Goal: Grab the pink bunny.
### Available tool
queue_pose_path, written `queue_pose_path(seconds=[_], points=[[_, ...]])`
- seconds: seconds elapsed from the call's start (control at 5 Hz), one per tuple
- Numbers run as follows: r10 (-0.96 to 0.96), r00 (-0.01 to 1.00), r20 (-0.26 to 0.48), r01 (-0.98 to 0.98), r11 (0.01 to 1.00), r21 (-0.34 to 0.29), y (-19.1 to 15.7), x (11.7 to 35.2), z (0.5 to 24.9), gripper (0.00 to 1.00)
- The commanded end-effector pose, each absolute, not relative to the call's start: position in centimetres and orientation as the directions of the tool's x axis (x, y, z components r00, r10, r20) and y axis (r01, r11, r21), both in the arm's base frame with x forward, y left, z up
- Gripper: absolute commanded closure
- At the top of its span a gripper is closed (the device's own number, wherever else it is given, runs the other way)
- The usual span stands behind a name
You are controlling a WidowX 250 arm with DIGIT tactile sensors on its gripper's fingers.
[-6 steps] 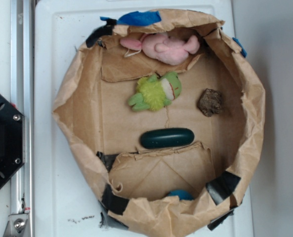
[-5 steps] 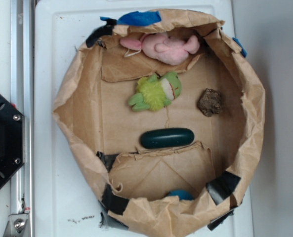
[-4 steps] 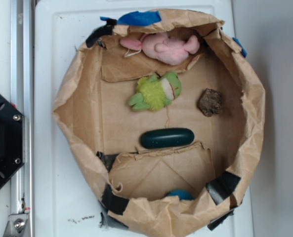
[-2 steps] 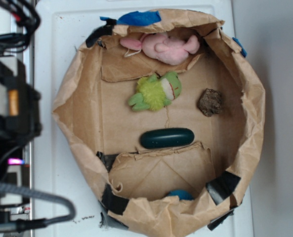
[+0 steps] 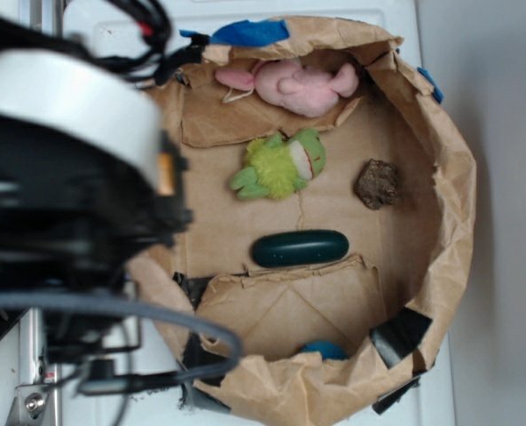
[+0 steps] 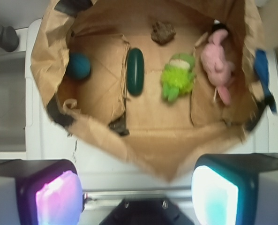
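The gripper [image 6: 138,187] hangs with its jaws wide apart and empty — nothing lies between them. The pink bunny [image 6: 216,65] lies well ahead of the jaws and toward the right-hand one, inside the paper bag [image 6: 129,140], just beside the green frog [image 6: 177,76].

A robot test bench in a lab: a white tabletop [image 5: 271,9] with a metal rail [image 5: 34,373]; a taped paper bin [image 5: 440,177] of toys; cables [image 5: 147,333] trailing from the arm [image 5: 67,177].
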State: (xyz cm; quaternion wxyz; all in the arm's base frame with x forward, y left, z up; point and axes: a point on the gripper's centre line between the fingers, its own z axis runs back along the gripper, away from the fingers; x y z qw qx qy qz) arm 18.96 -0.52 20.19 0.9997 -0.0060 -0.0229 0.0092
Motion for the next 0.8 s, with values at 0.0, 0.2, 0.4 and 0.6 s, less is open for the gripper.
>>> queue_pose_path(seconds=[0.0,0.2,0.4,0.6], points=[[-0.029,0.997,0.072,0.031,0.999,-0.019,2.1,24.5,18.3,0.00],[-0.137,0.985,0.103,0.131,0.990,0.059,2.2,26.6,16.2,0.00],[-0.266,0.950,0.166,0.253,0.963,0.094,3.9,29.6,13.8,0.00],[-0.239,0.957,0.167,0.232,0.971,0.059,5.5,30.8,12.3,0.00]])
